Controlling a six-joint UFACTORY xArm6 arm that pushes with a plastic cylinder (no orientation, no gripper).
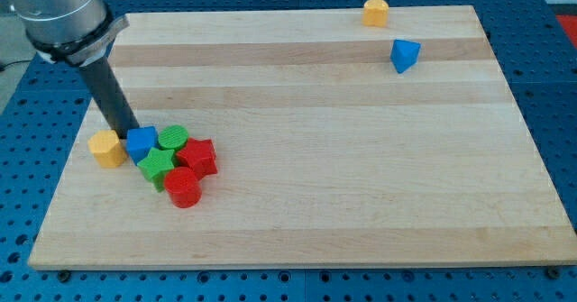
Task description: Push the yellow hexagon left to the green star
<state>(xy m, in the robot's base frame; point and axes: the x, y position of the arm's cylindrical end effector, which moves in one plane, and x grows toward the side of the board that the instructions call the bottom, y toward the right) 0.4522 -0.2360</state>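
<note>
My tip [127, 131] rests on the bench [361, 203] near its left edge, at the upper left of a tight cluster of blocks. The arm carries no gripper, only the straight dark rod, so there is nothing to open or close. The tip sits in the gap between a yellow hexagon [107, 149] on its left and a blue cube [141, 143] on its right, just beside both; whether it touches either I cannot tell.

That yellow hexagon lies at the far left of the cluster, close to the bench's left edge. The blue cube touches a green cylinder [173, 139] on its right. Below them sits the green star [158, 167], pressed against the blue cube and well within the pack, with the blue cube standing between it and the yellow hexagon's upper side. A red star [200, 157] lies to the right of the green star, and a red cylinder [183, 187] sits at the bottom of the group.

Well apart, a second yellow block [376, 12] sits on the top edge of the bench toward its right corner, with a blue triangle [405, 55] just below and to its right.

No writing or labels can be read anywhere.
</note>
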